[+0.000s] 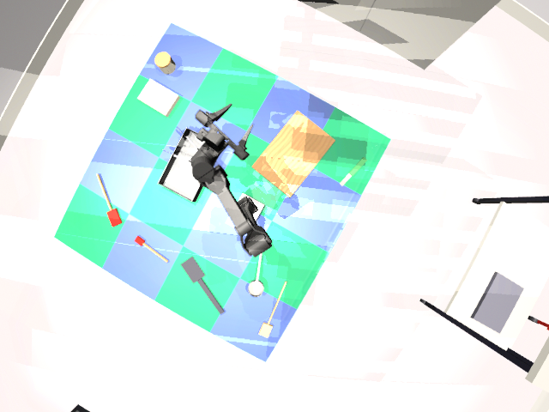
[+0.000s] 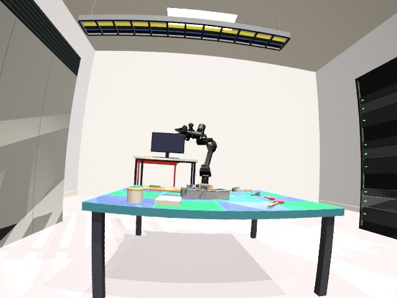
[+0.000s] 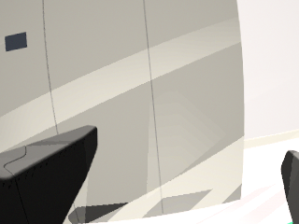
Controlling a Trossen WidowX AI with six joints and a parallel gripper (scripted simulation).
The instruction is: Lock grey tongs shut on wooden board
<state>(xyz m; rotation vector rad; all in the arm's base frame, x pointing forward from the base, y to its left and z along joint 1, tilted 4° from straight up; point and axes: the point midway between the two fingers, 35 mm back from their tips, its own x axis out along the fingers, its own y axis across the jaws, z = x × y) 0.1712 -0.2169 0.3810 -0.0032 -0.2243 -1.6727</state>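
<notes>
The roasting tin [image 1: 176, 191] [image 2: 205, 194] stands on the table, partly under the arm in the top view. Pale grey shapes in and over its far end may be the grey tongs, but the arm covers much of them and their opening cannot be made out. The wooden board [image 1: 288, 153] [image 2: 160, 189] lies flat beside the tin with nothing on it that I can see. My gripper [image 1: 241, 115] [image 3: 193, 140] is wide open and empty. It is raised high above the table in the exterior view, pointing roughly level. The wrist view shows only walls and floor between the fingers.
A lidded jar [image 1: 163, 59] [image 2: 134, 195] and a white block [image 1: 157, 96] [image 2: 167, 200] stand near one table corner. Two red-headed tools [image 1: 113, 217] [image 1: 139, 240], a grey spatula [image 1: 192, 269], a white ladle [image 1: 256, 287] and a cream spatula [image 1: 266, 329] lie around the arm's base side.
</notes>
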